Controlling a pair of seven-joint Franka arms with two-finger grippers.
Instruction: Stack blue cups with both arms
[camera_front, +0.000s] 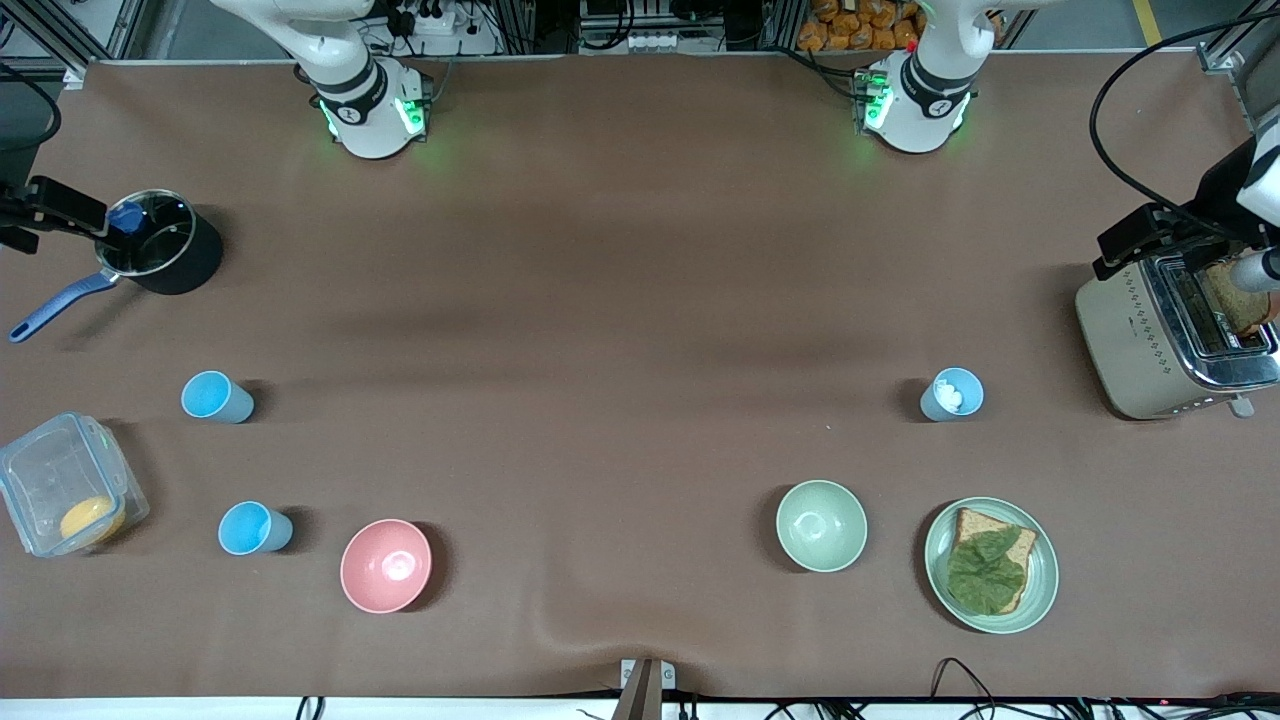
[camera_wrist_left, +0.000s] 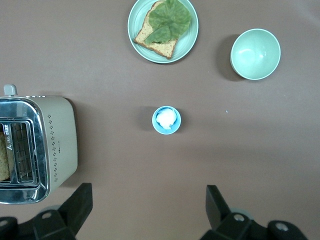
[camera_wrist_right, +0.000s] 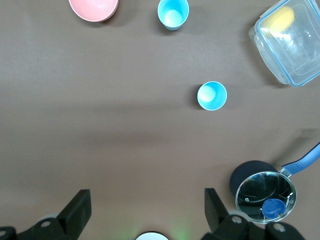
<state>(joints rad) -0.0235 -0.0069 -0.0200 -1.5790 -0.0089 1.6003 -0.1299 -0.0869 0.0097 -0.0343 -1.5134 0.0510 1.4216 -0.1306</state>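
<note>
Two sky-blue plastic cups (camera_wrist_right: 212, 96) (camera_wrist_right: 173, 13) stand upright below the right gripper (camera_wrist_right: 145, 210), jaws spread; left gripper (camera_wrist_left: 147, 210), also spread, hovers above a paler cup (camera_wrist_left: 166, 120).

Setting: robotics laboratory | Evidence: two arm bases (camera_front: 370, 115) bolted along the bench's robot-side edge; aluminium framing (camera_front: 60, 35) at its corner; cables (camera_front: 1140, 110) beside staged kitchen props, including a toaster (camera_front: 1170, 340).
</note>
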